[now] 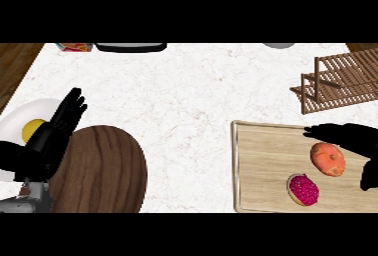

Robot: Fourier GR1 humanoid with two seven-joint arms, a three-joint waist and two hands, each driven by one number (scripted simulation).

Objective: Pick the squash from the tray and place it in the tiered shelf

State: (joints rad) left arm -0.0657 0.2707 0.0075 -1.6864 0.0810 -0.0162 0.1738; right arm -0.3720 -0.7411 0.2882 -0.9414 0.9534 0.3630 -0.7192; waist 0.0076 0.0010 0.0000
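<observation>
At the far left, a white plate (29, 111) lies on the bench (184, 95), with a round yellow thing (31, 130) on it that may be an egg yolk; I cannot tell for sure. The left hand (48, 140) rests over the plate's right part. Its fingers (70, 107) are straight, set side by side and pointing up the view, and they hold nothing. Just right of this hand lies a dark, rounded wooden board (103, 170), which reaches down to the view's lower edge.

Along the far edge of the bench, a small red and orange item (74, 47) and a dark-rimmed object (131, 47) are both cut off by the frame. Further right along the same edge is a grey round thing (279, 45), also cut off.

The right half of the view holds a pale wooden tray (258, 170), lying flat on the bench. On it sit a magenta-topped piece of fruit (303, 189) and, just beyond it and slightly to the right, the orange squash (327, 159). The two are close but apart.

The right hand (353, 139) reaches in from the right edge over the tray, its fingers (319, 132) spread out above the far side of the squash and its thumb (368, 175) hanging down on the squash's right. The hand is not closed, and the squash lies on the tray between thumb and fingers.

Beyond the tray, in the upper right corner, stands the slatted wooden tiered shelf (339, 80).
</observation>
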